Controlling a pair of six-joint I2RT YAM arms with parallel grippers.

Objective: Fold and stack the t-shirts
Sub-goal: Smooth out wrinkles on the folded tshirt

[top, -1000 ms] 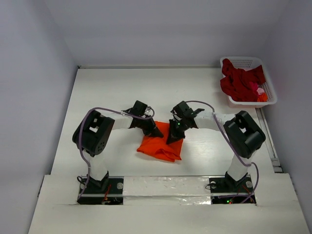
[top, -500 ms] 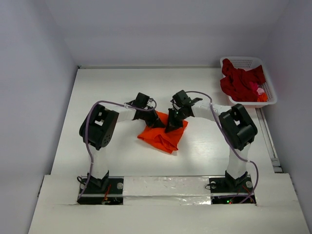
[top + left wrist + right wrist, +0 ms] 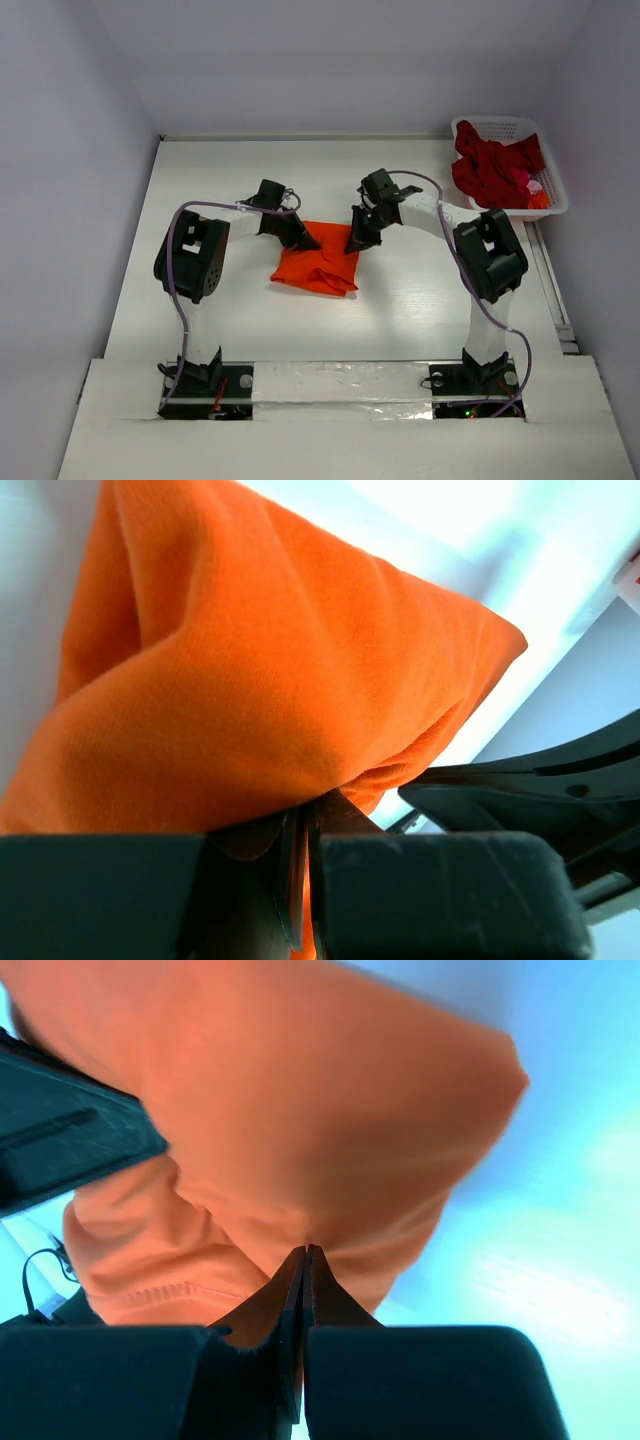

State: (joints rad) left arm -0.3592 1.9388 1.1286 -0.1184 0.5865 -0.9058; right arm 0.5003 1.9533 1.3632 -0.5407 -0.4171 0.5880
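1. A white plastic lattice basket (image 3: 505, 124) is sitting at the far right corner of the white table (image 3: 230, 180), well apart from both arms.
2. Dark crimson cloth t-shirts (image 3: 492, 170) are lying heaped in that basket, spilling over its left rim.
3. Nothing is standing between the grippers and the bright orange-red cloth t-shirt (image 3: 318, 268), which is lying bunched near the table's middle.
4. The left gripper (image 3: 305, 243) is pinching the shirt near the middle, its fingers (image 3: 262, 832) pressed tight on a fold of cloth.
5. The right gripper (image 3: 355, 245) is over the shirt's right part, fingers (image 3: 286, 1278) clamped together above the fabric.
6. The shirt's longer side is running left to right across the table, with its near edge resting on the surface.
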